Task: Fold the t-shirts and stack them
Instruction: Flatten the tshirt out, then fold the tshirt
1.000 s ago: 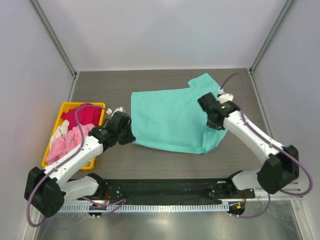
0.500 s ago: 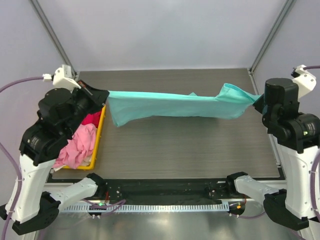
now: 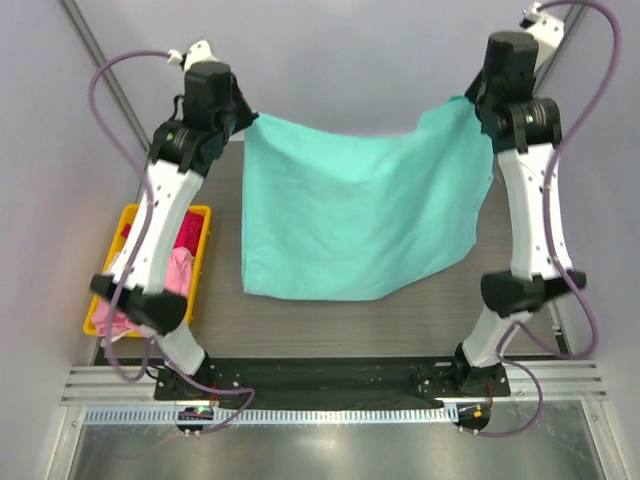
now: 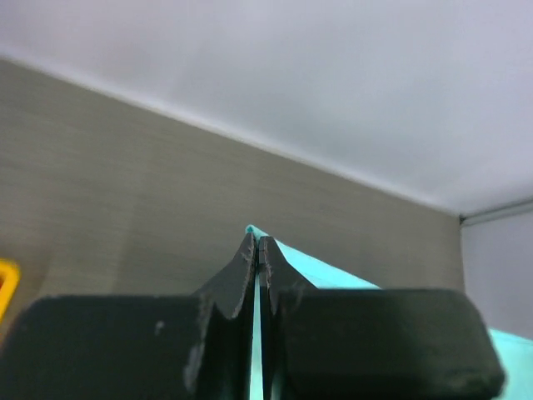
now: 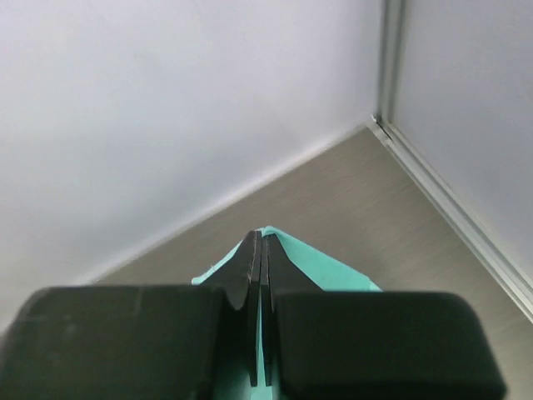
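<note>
The teal shirt (image 3: 360, 215), flat on the table (image 3: 330, 325) a second before, now hung spread between the raised arms, hem toward 6 o'clock. The left gripper (image 3: 242, 116) at 10 o'clock and right gripper (image 3: 481, 106) at 2 o'clock each stayed clamped on a top corner. Shaken open, it seemed ready to lay flat for folding. The other shirts (image 3: 180, 272) waited in the bin (image 3: 206, 250) at 9.

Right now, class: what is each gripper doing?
Left gripper: closed on the teal t-shirt.
Right gripper: closed on the same t-shirt.
</note>
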Tool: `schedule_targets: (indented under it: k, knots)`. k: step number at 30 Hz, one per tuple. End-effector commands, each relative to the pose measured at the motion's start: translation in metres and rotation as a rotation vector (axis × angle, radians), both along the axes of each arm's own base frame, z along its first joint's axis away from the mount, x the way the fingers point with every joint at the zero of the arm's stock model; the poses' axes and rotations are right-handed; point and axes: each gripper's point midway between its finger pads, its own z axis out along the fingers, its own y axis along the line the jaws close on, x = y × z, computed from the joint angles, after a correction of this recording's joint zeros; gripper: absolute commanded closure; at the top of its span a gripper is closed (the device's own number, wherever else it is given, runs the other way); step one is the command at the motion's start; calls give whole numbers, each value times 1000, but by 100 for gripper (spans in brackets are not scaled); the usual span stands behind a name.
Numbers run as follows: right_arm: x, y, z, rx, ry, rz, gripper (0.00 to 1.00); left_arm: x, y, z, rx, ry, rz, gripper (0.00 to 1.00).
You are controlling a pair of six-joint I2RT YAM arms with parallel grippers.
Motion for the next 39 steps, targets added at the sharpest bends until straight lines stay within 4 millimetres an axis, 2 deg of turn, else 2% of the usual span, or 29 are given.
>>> schedule_targets:
  k: [1,2,4,5,6,8,9,10,11,12,13,14,16,17,18,19,20,21,22,23,24,25,26,28,29,33,35,36,39]
  knots:
    - [42,-16,55,-9,-190,24,99,21,7,88,-118,-225,-36,100]
    - [42,-27,77,-2,-264,21,99,38,5,85,-119,-221,-34,100]
    - [40,-37,91,49,-328,45,99,35,2,99,-149,-241,-58,100]
    - [38,-57,97,55,-358,19,99,25,-2,117,-169,-286,-101,100]
    - [27,-57,111,59,-397,52,99,20,-3,135,-188,-345,-117,100]
    - [18,-66,119,75,-420,73,99,5,0,141,-195,-369,-134,100]
    - [3,-74,129,73,-442,76,99,1,-1,142,-198,-378,-143,100]
    - [-2,-77,129,78,-442,73,99,-3,-1,139,-199,-370,-152,100]
    - [2,-81,110,81,-391,68,99,-2,-7,117,-190,-315,-178,100]
    - [-11,-80,112,75,-391,67,99,-18,-4,121,-195,-321,-188,100]
    - [-12,-78,102,76,-362,79,99,-25,-4,116,-196,-309,-202,100]
    - [-3,-76,67,92,-275,90,99,-28,-5,105,-198,-284,-211,100]
    - [-18,-69,49,100,-232,114,99,-44,-6,61,-189,-193,-229,100]
    - [-16,-70,3,138,-131,94,99,-47,-4,47,-188,-171,-225,100]
    - [-36,-69,0,144,-128,80,99,-48,-4,-9,-166,-59,-214,100]
    - [-46,-69,-23,161,-70,57,99,-64,1,-14,-169,-62,-215,100]
    - [-52,-67,-72,209,37,42,99,-70,3,-28,-166,-44,-213,100]
    - [-72,-62,-80,221,48,41,99,-76,5,-51,-156,2,-212,100]
    - [-84,-60,-105,242,107,31,99,-89,9,-83,-144,59,-210,100]
    - [-99,-63,-160,264,228,-23,99,-96,10,-104,-141,100,-212,100]
    - [-117,-61,-172,282,237,-44,99,-103,10,-121,-143,134,-214,100]
    - [-128,-60,-193,288,280,-56,99,-113,11,-160,-130,213,-217,100]
    - [-145,-59,-238,307,379,-86,99,-123,15,-170,-127,228,-212,100]
    - [-165,-53,-266,363,405,-118,99,-138,19,-200,-126,291,-202,100]
    - [-178,-48,-299,393,471,-126,99,-149,23,-226,-120,340,-195,100]
    - [-200,-36,-349,483,559,-164,99,-174,19,-285,-162,476,-207,100]
    - [-205,-38,-359,487,578,-196,99,-179,19,-304,-175,524,-195,100]
    - [-205,-39,-359,486,573,-202,99,-184,21,-319,-167,565,-180,100]
    - [-199,-44,-353,474,543,-217,99,-186,26,-338,-158,617,-141,100]
